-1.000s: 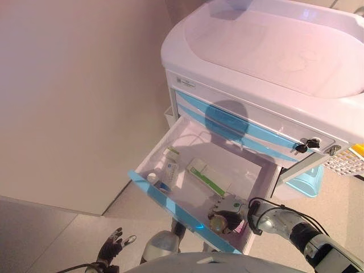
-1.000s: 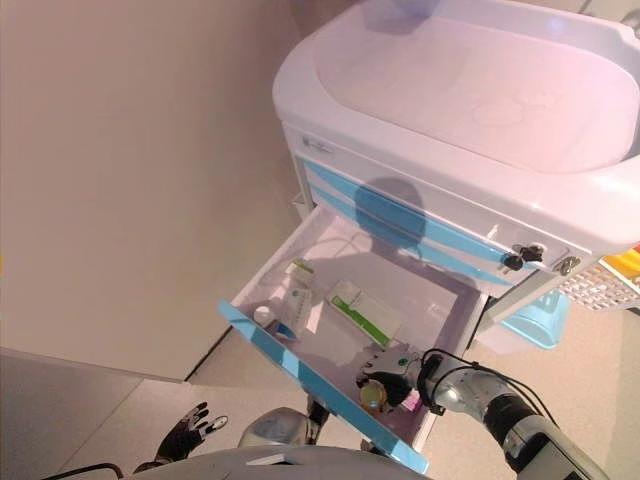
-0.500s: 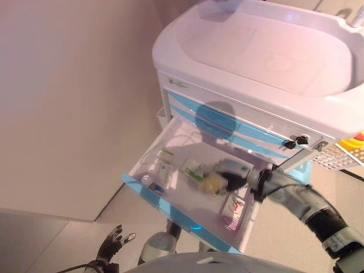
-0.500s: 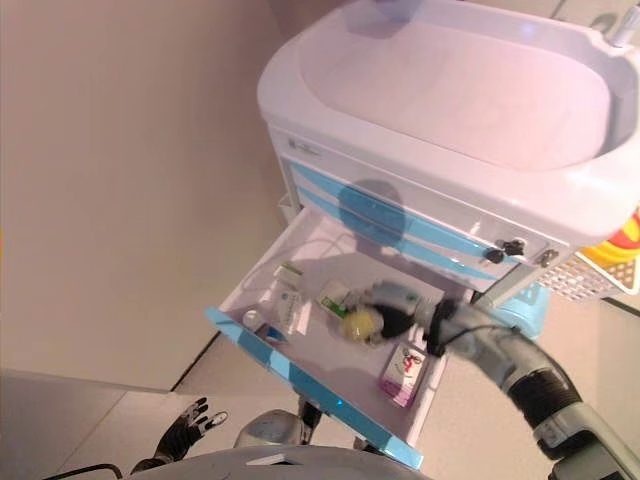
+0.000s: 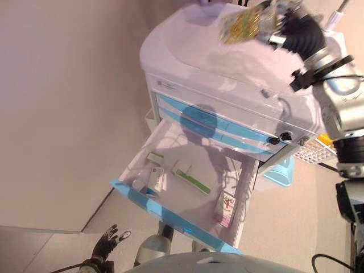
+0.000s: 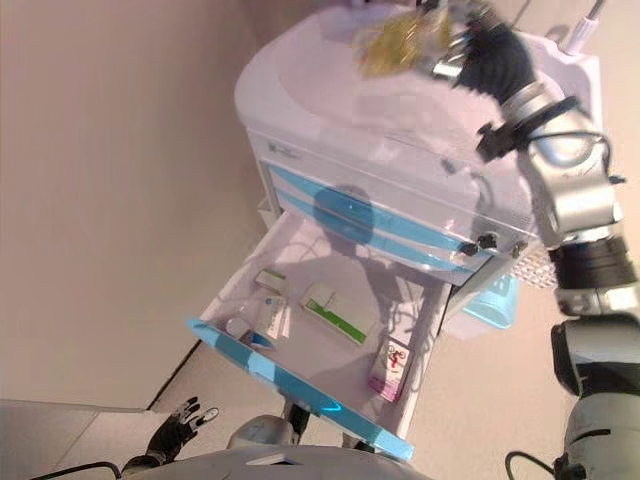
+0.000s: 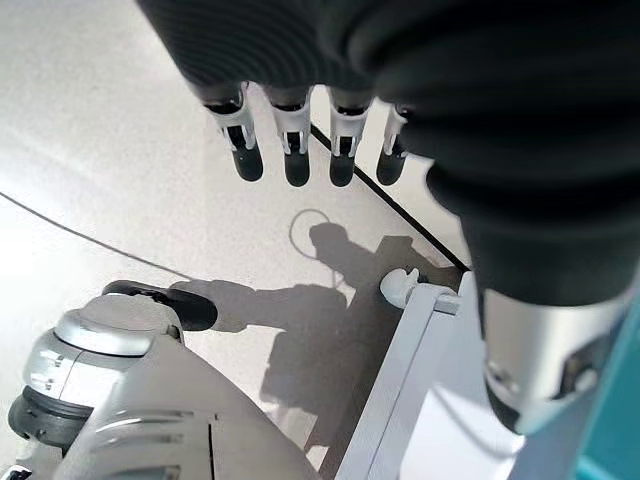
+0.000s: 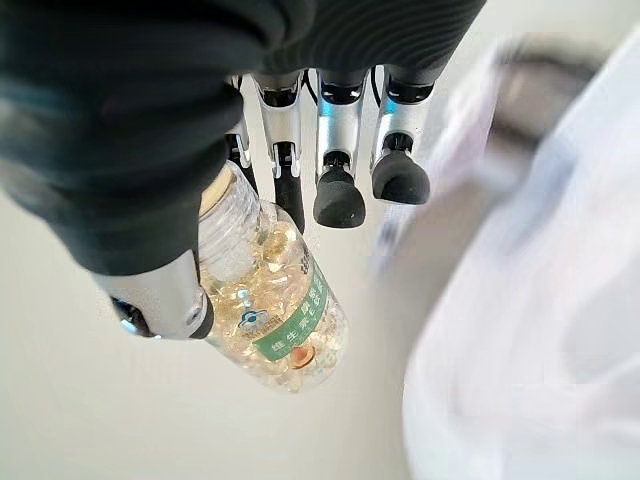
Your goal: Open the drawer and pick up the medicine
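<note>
A clear medicine bottle [image 8: 270, 310] full of yellow capsules, with a green label, is held in my right hand [image 5: 284, 23], thumb and fingers curled round it. The hand holds the bottle [image 5: 244, 24] high over the far part of the white cart top [image 5: 199, 51]. Below it the cart's lower drawer [image 5: 187, 187] stands pulled out, with a blue front edge. My left hand [image 5: 107, 239] hangs low near the floor at the lower left, its fingers [image 7: 290, 150] straight and holding nothing.
In the drawer lie a green-and-white box [image 5: 190, 176], a pink-printed box [image 5: 226, 207], small white boxes [image 5: 154, 170] and a small vial [image 5: 139, 185]. A beige wall runs along the left. A white mesh basket [image 5: 318, 151] hangs on the cart's right side.
My right hand has lifted the bottle out of the drawer and up over the cart top. The camera view has shifted. The left hand stays low.
</note>
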Robot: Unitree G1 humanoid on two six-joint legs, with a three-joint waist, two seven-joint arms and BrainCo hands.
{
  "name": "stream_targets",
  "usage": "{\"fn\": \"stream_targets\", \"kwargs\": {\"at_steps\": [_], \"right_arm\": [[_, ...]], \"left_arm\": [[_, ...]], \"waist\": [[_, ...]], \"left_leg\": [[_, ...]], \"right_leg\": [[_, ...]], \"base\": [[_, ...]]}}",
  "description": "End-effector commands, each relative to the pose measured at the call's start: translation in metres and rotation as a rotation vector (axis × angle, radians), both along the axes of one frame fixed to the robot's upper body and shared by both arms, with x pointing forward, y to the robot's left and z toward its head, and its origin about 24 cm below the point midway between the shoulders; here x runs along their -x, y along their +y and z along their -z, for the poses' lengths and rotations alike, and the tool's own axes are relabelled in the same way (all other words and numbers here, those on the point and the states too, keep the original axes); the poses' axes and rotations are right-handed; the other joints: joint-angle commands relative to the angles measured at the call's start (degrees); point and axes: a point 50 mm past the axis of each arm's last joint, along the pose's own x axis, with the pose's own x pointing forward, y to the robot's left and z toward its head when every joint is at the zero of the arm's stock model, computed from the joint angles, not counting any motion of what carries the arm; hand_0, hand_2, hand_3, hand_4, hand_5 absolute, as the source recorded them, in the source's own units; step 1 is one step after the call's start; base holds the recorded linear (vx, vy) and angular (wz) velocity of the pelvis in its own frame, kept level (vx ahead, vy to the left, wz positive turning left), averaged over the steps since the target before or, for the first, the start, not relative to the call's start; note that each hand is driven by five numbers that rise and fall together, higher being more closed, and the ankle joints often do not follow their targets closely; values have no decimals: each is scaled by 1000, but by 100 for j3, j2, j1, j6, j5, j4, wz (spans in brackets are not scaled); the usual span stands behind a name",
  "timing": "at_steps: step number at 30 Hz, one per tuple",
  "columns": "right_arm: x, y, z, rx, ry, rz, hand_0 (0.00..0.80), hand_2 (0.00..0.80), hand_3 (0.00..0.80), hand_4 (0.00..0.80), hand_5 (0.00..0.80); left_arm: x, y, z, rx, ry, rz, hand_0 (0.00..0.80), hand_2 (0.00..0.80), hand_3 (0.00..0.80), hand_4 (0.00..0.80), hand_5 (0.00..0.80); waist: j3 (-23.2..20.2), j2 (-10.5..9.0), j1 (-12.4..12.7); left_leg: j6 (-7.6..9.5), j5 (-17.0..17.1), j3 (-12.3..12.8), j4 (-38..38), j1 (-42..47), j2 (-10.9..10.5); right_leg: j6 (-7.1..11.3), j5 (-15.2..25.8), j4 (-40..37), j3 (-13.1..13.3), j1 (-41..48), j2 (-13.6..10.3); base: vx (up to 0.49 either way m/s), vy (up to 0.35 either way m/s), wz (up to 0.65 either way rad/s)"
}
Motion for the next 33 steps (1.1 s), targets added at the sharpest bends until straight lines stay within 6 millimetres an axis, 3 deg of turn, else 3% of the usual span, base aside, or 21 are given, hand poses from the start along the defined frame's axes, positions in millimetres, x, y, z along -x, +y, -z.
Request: {"fn": "stream_targets", "kwargs": {"at_steps": [1, 8, 16, 23, 33], "right_arm": [[-1, -23, -26, -76, -42, 136, 800, 800, 800, 800, 800], [-18, -64, -33, 66, 55, 428, 800, 800, 800, 800, 800], [-20, -99, -35, 326, 223, 674, 800, 800, 800, 800, 800], [-22, -101, -35, 508, 302, 707, 800, 800, 800, 800, 800], [-28, -99, -16, 645, 452, 648, 800, 800, 800, 800, 800]], "left_arm": [[-5, 13, -4, -42, 24, 45, 0, 0, 0, 0, 0], [-10, 19, -6, -63, 36, 53, 0, 0, 0, 0, 0], [-14, 30, -12, -92, 34, 57, 0, 0, 0, 0, 0], [-19, 33, -15, -104, 10, 67, 0, 0, 0, 0, 0], [-29, 34, -21, -113, -37, 82, 0, 0, 0, 0, 0]], "waist": [[-377, -125, 151], [-320, -232, 316], [-158, -376, 491], [5, -455, 556], [180, -474, 586]], "left_leg": [[76, -577, 139, 110, -1, -255], [75, -586, 67, 96, 7, -286], [87, -575, -44, 115, -77, -314], [102, -530, -83, 134, -238, -328], [110, -486, -52, 112, -321, -349]], "right_leg": [[230, -18, 284, 100, -194, -109], [220, -8, 231, 17, -139, -124], [196, -5, 245, -19, -201, -119], [205, 57, 235, -42, -337, -121], [228, 95, 268, -32, -445, -144]], "base": [[42, 24, 3], [39, 19, 6], [15, -2, 11], [-12, 2, 6], [-15, 2, 3]]}}
